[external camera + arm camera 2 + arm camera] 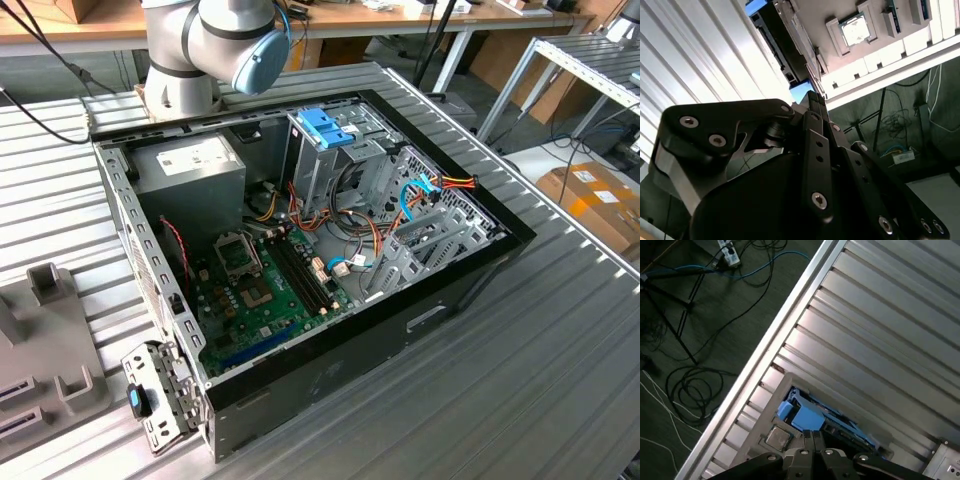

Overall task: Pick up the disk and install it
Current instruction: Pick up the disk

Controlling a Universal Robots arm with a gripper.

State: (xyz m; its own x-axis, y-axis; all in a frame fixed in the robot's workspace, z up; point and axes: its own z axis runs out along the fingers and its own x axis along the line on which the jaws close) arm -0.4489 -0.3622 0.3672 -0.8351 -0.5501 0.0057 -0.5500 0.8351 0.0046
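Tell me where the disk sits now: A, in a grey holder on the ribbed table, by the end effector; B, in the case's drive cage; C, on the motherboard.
A: the first wrist view shows the disk, with its light-blue rail, in the grey holder on the ribbed table, close to the end effector.

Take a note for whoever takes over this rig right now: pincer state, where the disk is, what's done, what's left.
Pincer: shut, holding nothing, poised over the disk.
Disk: lying in a grey holder on the slatted table, not lifted.
Case: open on the table, seen in the exterior view.
Done: nothing that shows.
Left: pick up the disk and install it.
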